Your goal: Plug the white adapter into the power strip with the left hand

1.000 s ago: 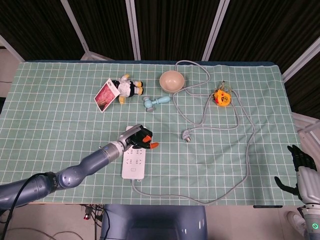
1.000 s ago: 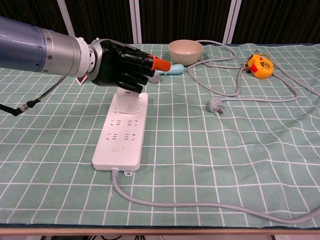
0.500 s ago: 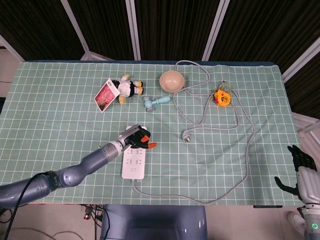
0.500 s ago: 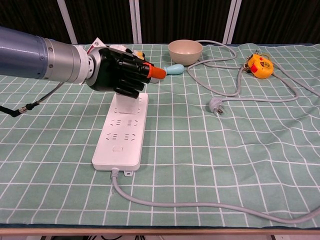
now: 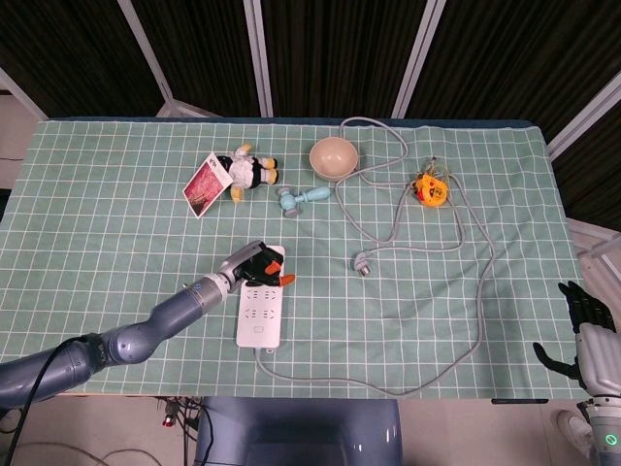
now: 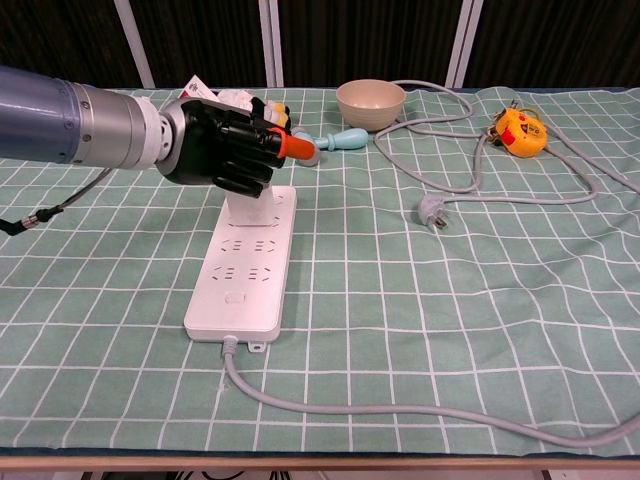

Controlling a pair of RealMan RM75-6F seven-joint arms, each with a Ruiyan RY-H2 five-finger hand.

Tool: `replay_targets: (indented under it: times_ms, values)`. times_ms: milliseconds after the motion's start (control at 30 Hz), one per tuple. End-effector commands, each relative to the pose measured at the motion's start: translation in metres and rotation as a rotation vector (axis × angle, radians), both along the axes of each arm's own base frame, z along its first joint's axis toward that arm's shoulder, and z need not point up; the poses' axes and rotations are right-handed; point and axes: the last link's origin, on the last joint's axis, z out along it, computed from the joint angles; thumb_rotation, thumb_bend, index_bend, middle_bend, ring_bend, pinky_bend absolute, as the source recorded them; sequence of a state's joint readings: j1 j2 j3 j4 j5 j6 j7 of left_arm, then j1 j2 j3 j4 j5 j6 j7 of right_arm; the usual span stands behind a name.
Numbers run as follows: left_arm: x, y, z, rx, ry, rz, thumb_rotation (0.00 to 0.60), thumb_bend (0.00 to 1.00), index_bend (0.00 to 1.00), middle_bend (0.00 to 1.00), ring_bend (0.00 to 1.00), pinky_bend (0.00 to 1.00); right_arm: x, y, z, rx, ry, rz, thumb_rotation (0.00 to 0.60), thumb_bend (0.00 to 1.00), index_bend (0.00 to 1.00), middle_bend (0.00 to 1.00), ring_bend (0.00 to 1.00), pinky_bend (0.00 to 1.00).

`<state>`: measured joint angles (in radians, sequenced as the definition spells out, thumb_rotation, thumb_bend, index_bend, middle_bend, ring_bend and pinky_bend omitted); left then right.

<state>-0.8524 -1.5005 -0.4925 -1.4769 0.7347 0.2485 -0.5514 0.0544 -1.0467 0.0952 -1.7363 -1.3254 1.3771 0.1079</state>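
The white power strip (image 6: 243,275) (image 5: 260,316) lies lengthwise on the green checked cloth, its grey cord leaving the near end. My left hand (image 6: 228,145) (image 5: 260,267), black with an orange fingertip, hovers over the strip's far end with its fingers closed just above the white adapter (image 6: 248,204). The adapter's lower part shows under the hand and reaches down to the strip's far sockets; whether its pins are seated is hidden. My right hand (image 5: 580,325) hangs off the table's right front corner, fingers apart and holding nothing.
A loose grey plug (image 6: 433,212) on a long looping cable lies right of the strip. Further back are a beige bowl (image 5: 333,156), a light-blue toy hammer (image 5: 303,197), a plush penguin (image 5: 248,171), a red card (image 5: 204,186) and an orange tape measure (image 5: 430,188).
My left hand has shifted a little to the left and towards the strip's far end, still closed above the adapter. The right hand has not moved.
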Motion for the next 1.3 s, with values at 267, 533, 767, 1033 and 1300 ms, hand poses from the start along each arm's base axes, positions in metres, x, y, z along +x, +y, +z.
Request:
replay_targets:
  times_ms: [267,533,767,1033,1300]
  values:
    - [-0.002,-0.002,-0.006,-0.010,0.010,-0.004,0.600,0.27,0.89,1.00,1.00,1.00,0.000,0.000,0.000,0.000,0.000,0.000,0.600,0.35,0.00,0.00,0.00,0.00]
    - [-0.011,-0.004,-0.008,-0.011,0.019,0.016,0.600,0.27,0.89,1.00,1.00,1.00,0.000,0.000,0.000,-0.001,-0.002,0.000,0.600,0.35,0.00,0.00,0.00,0.00]
    - [-0.014,-0.005,-0.008,-0.007,0.019,0.024,0.600,0.27,0.89,1.00,1.00,1.00,0.000,0.000,0.000,-0.002,-0.004,-0.001,0.600,0.35,0.00,0.00,0.00,0.00]
    - [-0.004,-0.001,0.002,0.053,-0.026,0.024,0.600,0.27,0.83,1.00,1.00,1.00,0.000,0.000,0.000,0.001,-0.005,0.000,0.600,0.35,0.00,0.00,0.00,0.00]
    - [0.011,0.002,0.045,0.259,-0.045,-0.070,0.600,0.29,0.60,0.69,0.62,0.72,0.001,0.000,0.000,-0.001,-0.003,0.011,0.600,0.35,0.00,0.00,0.00,0.00]
